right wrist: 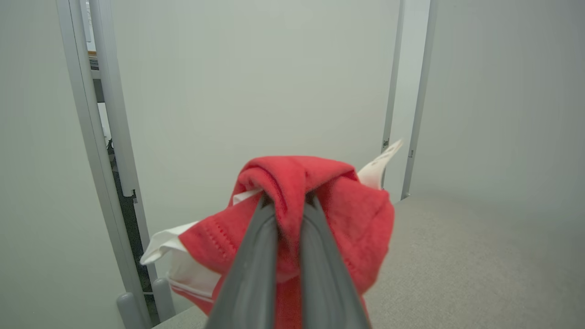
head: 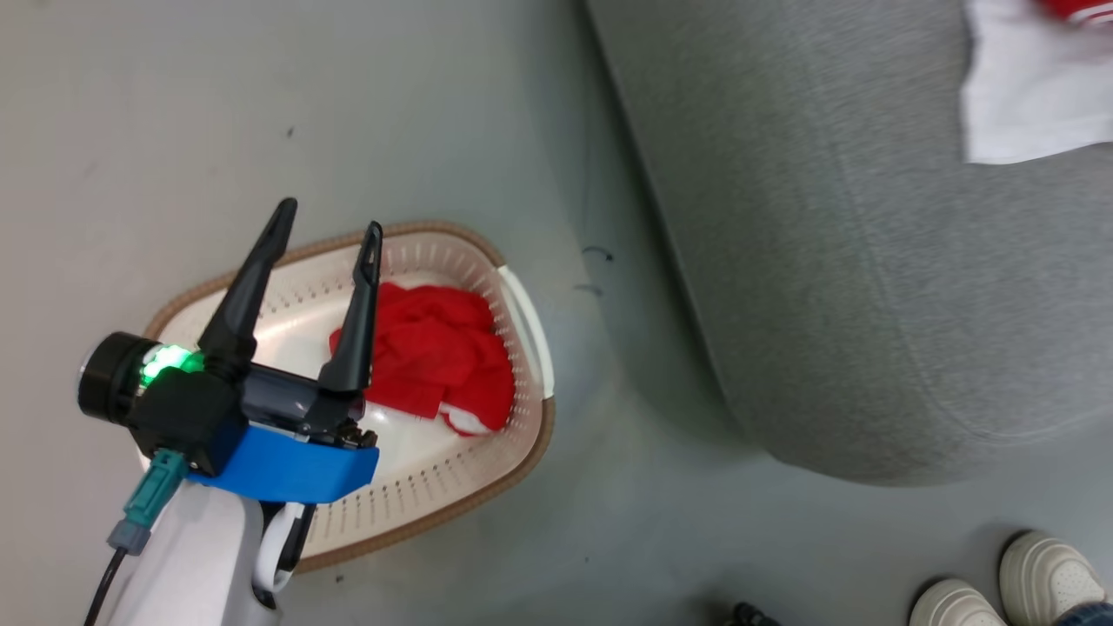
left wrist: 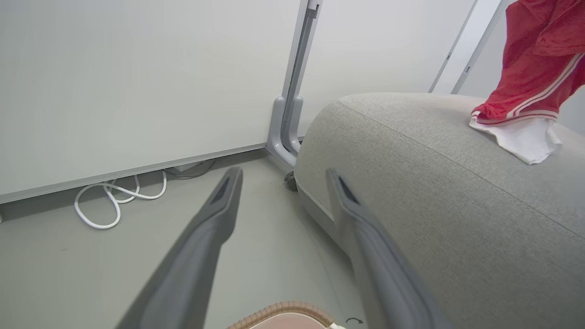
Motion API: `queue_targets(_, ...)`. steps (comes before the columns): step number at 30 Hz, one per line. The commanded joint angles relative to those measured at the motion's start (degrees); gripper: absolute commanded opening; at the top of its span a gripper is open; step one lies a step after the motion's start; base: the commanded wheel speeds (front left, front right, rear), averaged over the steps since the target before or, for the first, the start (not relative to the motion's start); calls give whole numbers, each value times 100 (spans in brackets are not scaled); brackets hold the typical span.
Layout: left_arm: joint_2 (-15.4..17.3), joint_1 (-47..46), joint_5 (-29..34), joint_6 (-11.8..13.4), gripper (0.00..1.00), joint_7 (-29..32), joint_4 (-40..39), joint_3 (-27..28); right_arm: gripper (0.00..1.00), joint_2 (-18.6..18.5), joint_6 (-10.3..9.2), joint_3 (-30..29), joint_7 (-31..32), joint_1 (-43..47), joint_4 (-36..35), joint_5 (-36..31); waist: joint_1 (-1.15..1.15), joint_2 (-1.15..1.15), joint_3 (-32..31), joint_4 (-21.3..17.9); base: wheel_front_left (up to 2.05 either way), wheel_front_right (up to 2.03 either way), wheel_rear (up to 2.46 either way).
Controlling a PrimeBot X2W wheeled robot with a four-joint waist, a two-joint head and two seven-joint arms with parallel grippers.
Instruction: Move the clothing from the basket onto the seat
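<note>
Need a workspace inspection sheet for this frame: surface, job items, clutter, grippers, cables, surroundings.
Surface: grey floor; grey seat stands on it.
Job's things: basket on floor holds one red garment; second garment hangs from right gripper, white hem resting on seat.
Clutter: nothing seen.
Grippers: left gripper above basket, jaws open, empty; right jaws shut on second garment.
Cables: white cable looped on floor by wall; black lead on left arm.
Surroundings: white partition panels; a person's shoes near seat.
</note>
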Motion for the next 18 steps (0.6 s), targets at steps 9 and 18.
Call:
queue_targets(9, 74, -334, 83, 16, 100, -17, -263, -96, 0, 157, 3, -775, -195, 278, 1117, -554, -1, 0, 853, 592, 0, 0, 0)
queue_targets(18, -41, -232, -5, 14, 100, -28, -91, -118, 100, 112, 3, -1007, -621, 513, 2058, -1076, -1, 0, 535, 779, 0, 0, 0)
